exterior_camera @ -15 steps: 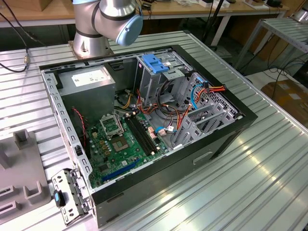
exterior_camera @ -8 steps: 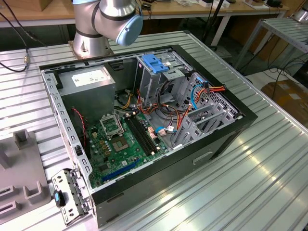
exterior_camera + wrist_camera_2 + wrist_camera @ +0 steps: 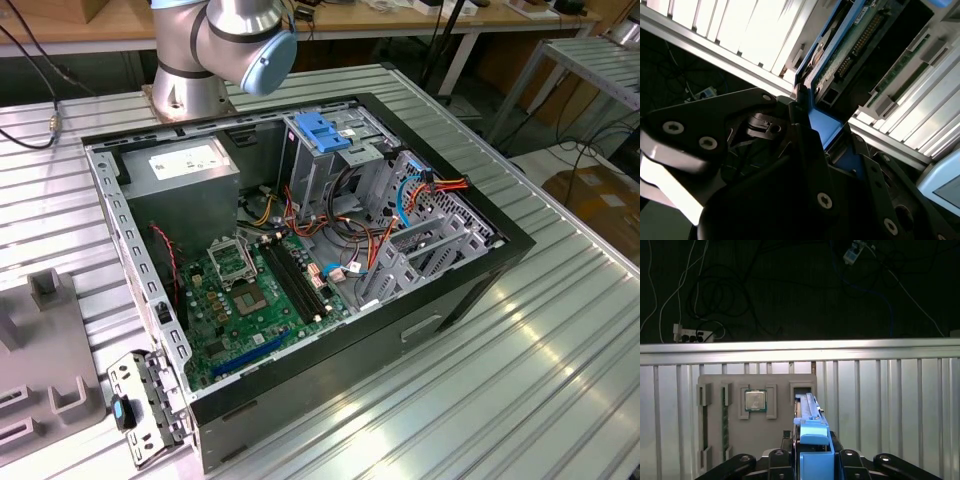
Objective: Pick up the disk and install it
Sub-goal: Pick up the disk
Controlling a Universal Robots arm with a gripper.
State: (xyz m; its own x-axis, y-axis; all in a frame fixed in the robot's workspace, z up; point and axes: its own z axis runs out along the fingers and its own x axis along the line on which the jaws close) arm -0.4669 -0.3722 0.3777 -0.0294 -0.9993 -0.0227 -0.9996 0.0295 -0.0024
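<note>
- My hand [image 3: 814, 456] is clenched on the disk [image 3: 809, 410], with the fingers [image 3: 807, 150] pressed to either side of its blue end tab.
- In the second wrist view, the blue carrier edge and the green circuit underside run away from the grip.
- The disk stands on edge, its far end at an open slot of the grey tray [image 3: 715, 381]. I cannot tell whether it is clear of the slot.
- The tray lies flat on the bench [image 3: 890, 405], a top of ribbed silver metal slats with a bright rail [image 3: 790, 346] along its far edge.
- In the tray, a square processor chip [image 3: 755, 401] sits in the pocket just beside the disk's slot. A memory stick [image 3: 724, 422] lies in a narrow groove further over.
- Beyond the rail is dark floor with loose cables [image 3: 715, 295] and a power strip [image 3: 692, 334].
- In the exterior view, an open computer case [image 3: 470, 290] lies on its side mid-bench, green main board [image 3: 250, 300] facing up.
- A grey power supply box [image 3: 190, 165] sits in a far corner of the case. A drive cage topped by a blue latch [image 3: 322, 130] is beside it.
- My arm [image 3: 185, 95] is mounted on the bench just behind the case.
- On the exterior view's right is a second slatted metal stand [image 3: 590, 60], with a cardboard box [image 3: 600, 195] on the floor near it.
</note>
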